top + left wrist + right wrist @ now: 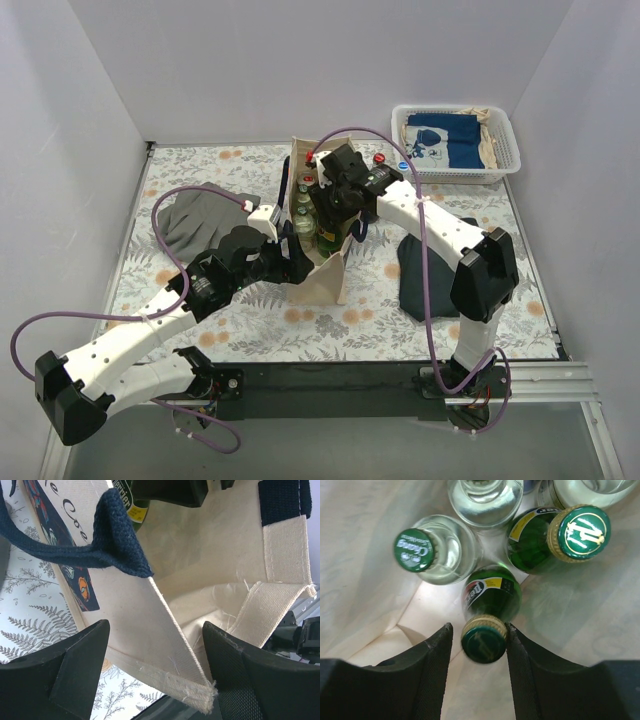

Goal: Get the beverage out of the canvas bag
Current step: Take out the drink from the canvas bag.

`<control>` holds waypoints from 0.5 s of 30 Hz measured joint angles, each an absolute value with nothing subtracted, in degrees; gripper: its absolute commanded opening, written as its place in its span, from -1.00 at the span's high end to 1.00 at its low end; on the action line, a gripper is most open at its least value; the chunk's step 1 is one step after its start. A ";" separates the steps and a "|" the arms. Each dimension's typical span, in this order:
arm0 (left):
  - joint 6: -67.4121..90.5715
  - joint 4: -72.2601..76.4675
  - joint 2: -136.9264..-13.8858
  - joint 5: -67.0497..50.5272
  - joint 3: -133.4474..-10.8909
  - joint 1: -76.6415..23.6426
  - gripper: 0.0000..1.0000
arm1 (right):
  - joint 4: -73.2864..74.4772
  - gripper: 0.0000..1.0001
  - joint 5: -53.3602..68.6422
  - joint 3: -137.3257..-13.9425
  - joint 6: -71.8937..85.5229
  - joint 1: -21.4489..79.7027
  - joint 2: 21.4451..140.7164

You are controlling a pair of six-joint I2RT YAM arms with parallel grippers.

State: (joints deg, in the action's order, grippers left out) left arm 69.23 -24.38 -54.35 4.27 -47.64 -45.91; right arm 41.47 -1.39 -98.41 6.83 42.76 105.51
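The cream canvas bag [325,280] stands mid-table with several bottles [303,205] in it. My right gripper [335,205] reaches down into the bag. In the right wrist view it [479,630] is open astride the cap of a green glass bottle [483,641]; the right finger touches the cap and the left stands a little off. My left gripper [290,262] is at the bag's near left corner. In the left wrist view it [155,645] is open, with the bag's rim edge [165,615] between the fingers, below a navy handle [110,545].
Inside the bag are a clear bottle with a green cap [415,550], another clear bottle [480,495] and a second green bottle [580,532]. A white basket [505,165] stands back right. A grey cloth [195,220] lies left, a dark cloth [425,275] right.
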 measured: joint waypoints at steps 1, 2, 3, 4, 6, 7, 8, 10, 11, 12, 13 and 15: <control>69.21 -24.38 -54.35 4.36 -47.64 -45.91 -0.47 | 41.47 -0.02 -1.48 -98.43 6.70 42.76 105.93; 69.21 -24.38 -54.35 4.47 -47.64 -45.93 -0.47 | 41.47 -0.02 -1.54 -98.45 6.66 42.72 106.24; 69.19 -24.38 -54.35 4.51 -47.64 -45.93 -0.47 | 41.50 -0.01 -1.56 -98.45 6.63 42.63 106.43; 69.19 -24.38 -54.35 4.56 -47.64 -45.93 -0.47 | 41.50 -0.01 -1.54 -98.45 6.63 42.59 106.48; 69.17 -24.38 -54.35 4.67 -47.64 -45.93 -0.48 | 41.52 -0.01 -1.52 -98.61 6.63 42.54 106.50; 69.19 -24.38 -54.35 4.75 -47.64 -45.93 -0.48 | 41.50 -0.02 -1.54 -98.83 6.63 42.54 106.50; 69.17 -24.38 -54.35 4.82 -47.64 -45.93 -0.48 | 41.50 -0.05 -1.54 -98.94 6.66 42.54 106.50; 69.01 -24.36 -54.35 4.95 -47.64 -45.93 -0.48 | 41.50 -0.08 -1.54 -99.35 6.68 42.54 106.50; 68.95 -24.38 -54.35 4.97 -47.64 -45.93 -0.48 | 41.50 -0.09 -1.54 -99.61 6.68 42.54 106.50; 68.82 -24.36 -54.35 4.99 -47.64 -45.93 -0.48 | 41.47 -0.10 -1.54 -99.85 6.76 42.54 106.50; 68.79 -24.36 -54.35 5.02 -47.64 -45.93 -0.48 | 41.47 -0.09 -1.54 -100.18 6.87 42.54 106.50; 68.64 -24.34 -54.41 5.10 -47.64 -45.93 -0.49 | 41.50 -0.10 -1.50 -100.90 6.96 42.54 106.50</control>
State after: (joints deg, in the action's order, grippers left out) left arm 68.64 -24.34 -54.41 5.10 -47.64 -45.93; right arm 41.50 -1.50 -100.90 6.96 42.54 106.50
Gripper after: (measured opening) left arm 0.740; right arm 0.546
